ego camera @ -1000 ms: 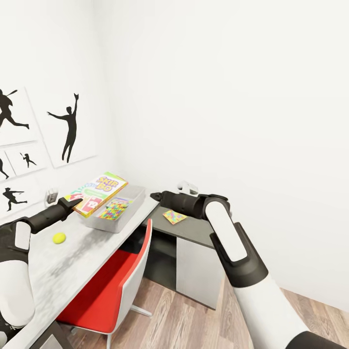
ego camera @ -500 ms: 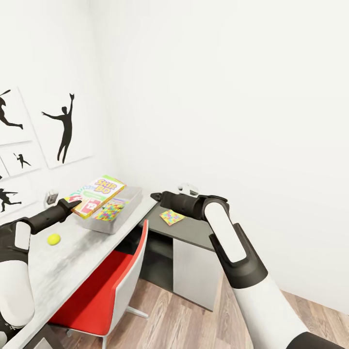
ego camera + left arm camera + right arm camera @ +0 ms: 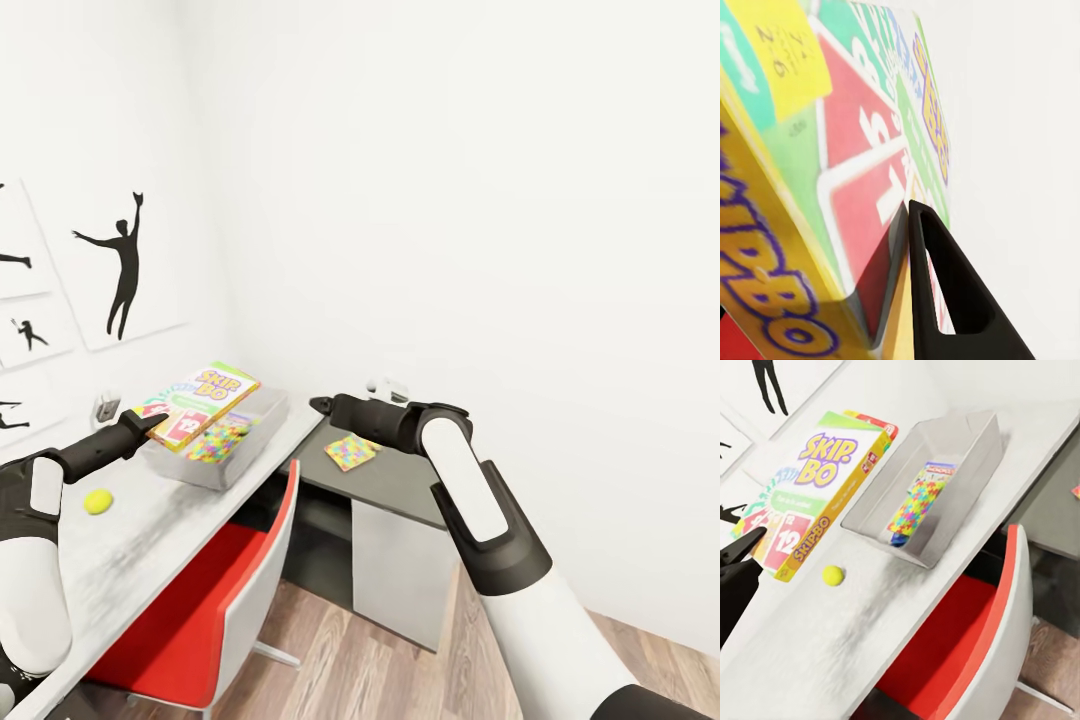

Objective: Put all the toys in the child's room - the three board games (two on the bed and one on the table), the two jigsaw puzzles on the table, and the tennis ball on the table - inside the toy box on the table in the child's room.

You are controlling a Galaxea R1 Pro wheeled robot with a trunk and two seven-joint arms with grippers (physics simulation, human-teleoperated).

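You are carrying the SKIP-BO board game [image 3: 196,403] in your left gripper [image 3: 150,421], which is clamped on the box's near corner; the box is hanging tilted over the left rim of the toy box [image 3: 262,425], not yet inside it. In the right wrist view the toy box [image 3: 979,439] is already holding a jigsaw puzzle [image 3: 917,502] and what looks like another flat game box under it. The tennis ball [image 3: 97,501] is lying on the worktop [image 3: 150,530], near the bin's near end and apart from it. A second jigsaw puzzle [image 3: 350,452] is lying on the lower dark cabinet [image 3: 390,485] to the right, just below your right gripper [image 3: 318,405], whose opening I cannot tell. So the game, the red game box behind it, the ball and that puzzle are left to go in.

Against the earlier pictures the whole view is sliding leftward, so the camera is turning; your grip on the game is unchanged.
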